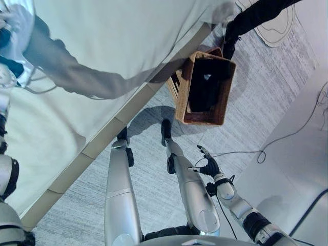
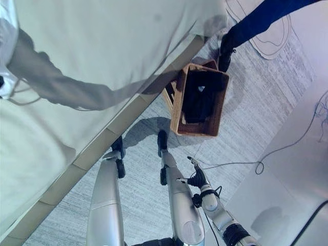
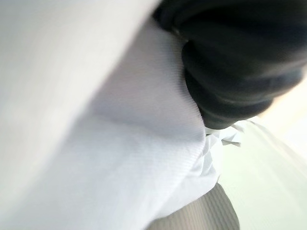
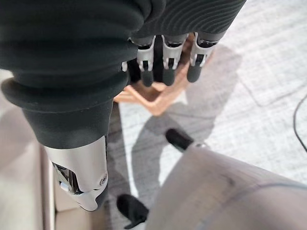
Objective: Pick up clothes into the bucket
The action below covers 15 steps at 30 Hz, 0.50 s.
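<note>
— Left eye view first: where are the clothes sitting?
— Dark clothes (image 1: pixel 205 88) are lying in the wicker basket (image 1: pixel 181 97) on the floor by the bed's (image 1: pixel 123 41) edge.
— Hands?
— The right hand (image 1: pixel 208 165) is hanging relaxed and empty. The left hand (image 3: pixel 240 72) is pressing into white cloth (image 3: pixel 120 143); I can't tell its grip.
</note>
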{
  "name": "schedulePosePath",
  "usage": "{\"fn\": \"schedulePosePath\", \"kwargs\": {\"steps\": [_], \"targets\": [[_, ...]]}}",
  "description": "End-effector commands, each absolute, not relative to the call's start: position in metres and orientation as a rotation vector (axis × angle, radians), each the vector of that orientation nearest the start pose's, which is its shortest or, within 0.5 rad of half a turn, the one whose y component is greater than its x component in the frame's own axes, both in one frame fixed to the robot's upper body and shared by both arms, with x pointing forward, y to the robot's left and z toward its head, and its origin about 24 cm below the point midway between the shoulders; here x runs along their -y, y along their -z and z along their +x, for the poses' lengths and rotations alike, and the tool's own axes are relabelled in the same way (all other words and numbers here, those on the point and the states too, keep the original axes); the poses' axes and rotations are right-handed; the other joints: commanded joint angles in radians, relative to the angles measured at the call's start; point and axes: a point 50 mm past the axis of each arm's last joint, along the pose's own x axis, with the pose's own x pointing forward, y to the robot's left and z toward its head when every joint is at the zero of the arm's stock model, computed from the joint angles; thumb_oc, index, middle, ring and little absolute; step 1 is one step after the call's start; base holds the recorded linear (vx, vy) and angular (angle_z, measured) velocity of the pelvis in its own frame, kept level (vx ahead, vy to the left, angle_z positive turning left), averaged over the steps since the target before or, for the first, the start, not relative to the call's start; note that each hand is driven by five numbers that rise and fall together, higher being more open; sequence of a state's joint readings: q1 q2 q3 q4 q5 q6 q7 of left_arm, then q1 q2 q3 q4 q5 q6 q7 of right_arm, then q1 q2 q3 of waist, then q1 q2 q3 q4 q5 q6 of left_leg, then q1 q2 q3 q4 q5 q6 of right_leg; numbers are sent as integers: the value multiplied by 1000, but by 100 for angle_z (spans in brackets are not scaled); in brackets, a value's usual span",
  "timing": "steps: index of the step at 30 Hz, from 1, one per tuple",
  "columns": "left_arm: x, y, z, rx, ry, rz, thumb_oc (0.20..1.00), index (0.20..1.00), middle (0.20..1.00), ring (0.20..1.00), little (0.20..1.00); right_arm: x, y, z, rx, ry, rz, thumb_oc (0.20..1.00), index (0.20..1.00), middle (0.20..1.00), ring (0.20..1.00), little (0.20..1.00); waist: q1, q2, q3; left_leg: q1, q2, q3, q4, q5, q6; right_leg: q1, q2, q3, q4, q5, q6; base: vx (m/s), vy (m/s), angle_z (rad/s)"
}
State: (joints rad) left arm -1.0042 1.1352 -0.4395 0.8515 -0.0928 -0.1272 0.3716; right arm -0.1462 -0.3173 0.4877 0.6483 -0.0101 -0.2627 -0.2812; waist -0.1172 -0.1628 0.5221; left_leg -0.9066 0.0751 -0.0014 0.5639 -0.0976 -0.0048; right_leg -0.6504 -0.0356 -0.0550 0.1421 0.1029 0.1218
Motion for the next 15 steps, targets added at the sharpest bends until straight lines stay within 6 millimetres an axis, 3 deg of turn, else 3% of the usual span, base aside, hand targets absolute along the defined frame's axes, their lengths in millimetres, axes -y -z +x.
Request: {"fn": "schedulePosePath", "kwargs": {"steps": [1,5,6,9,15], "targets": [[-369,-318,311,518,-701,927,200,200,200,200,200,175,50,237,-232,-137,-538,1000,1000,1000,1000,1000,48,-21,-2,101,-54,27,78,-149,9,25,-23,18,-115,116,69,-30,-30,14],[-356,-312,309,605,-628,780,200,200,200,200,200,185,52,235,-258,-112,-562,1000,1000,1000,1000,1000,60,2,-2,168,-70,17,28,-126,6,72,-36,6,-107,103,62,-37,-51,12],[-352,-307,307,645,-588,655,200,200,200,200,200,192,54,234,-275,-96,-577,1000,1000,1000,1000,1000,59,5,-2,196,-89,23,-7,-72,6,86,-59,-2,-96,111,50,-87,-42,20],[-343,-307,304,712,-511,513,200,200,200,200,200,201,53,232,-287,-76,-580,1000,1000,1000,1000,1000,70,27,-2,293,-102,16,-66,-49,2,157,-70,-10,-81,90,44,-11,-42,21],[-337,-308,298,759,-429,432,200,200,200,200,200,211,54,227,-313,-69,-585,1000,1000,1000,1000,1000,85,60,-20,476,-117,8,-182,-8,-8,288,-80,-21,-55,48,30,58,-34,13]]}}
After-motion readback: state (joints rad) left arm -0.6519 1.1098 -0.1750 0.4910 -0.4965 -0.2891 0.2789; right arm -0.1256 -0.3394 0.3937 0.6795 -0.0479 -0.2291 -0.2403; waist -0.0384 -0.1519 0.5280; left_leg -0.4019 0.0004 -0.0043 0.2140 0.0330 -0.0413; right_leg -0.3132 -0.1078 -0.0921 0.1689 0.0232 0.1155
